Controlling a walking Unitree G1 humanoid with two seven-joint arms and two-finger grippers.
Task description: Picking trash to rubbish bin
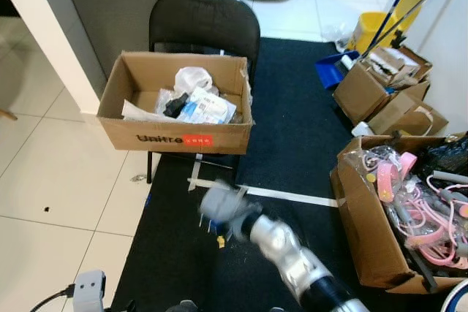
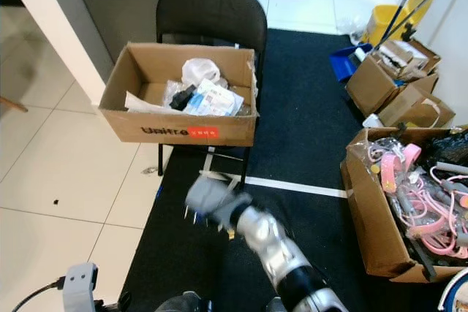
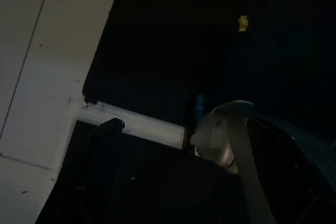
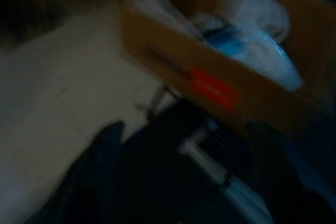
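— Reaching over the black mat (image 1: 292, 144), the right gripper (image 1: 212, 213) is blurring; is it holding anything?
— Can't tell. Trash (image 1: 196, 100) is sitting in the cardboard box (image 1: 175, 137) on the chair (image 1: 205, 23); the left wrist view is catching a yellow scrap (image 3: 242, 22).

Cardboard box (image 1: 175, 137) used as rubbish bin: open-topped, brown, "Unitree" printed in black on the front wall beside a red label. It is seated on a black folding chair (image 1: 208, 23), roughly level, flaps up. Inside, trash (image 1: 194, 100) is piled toward the centre-right: a crumpled white plastic bag, a blue-and-white packet, a dark item, a flat white sheet against the front wall, toward its left end. A small yellow scrap (image 1: 221, 241) is seen on the dark carpet (image 1: 292, 129) below the chair front, well apart from the box.
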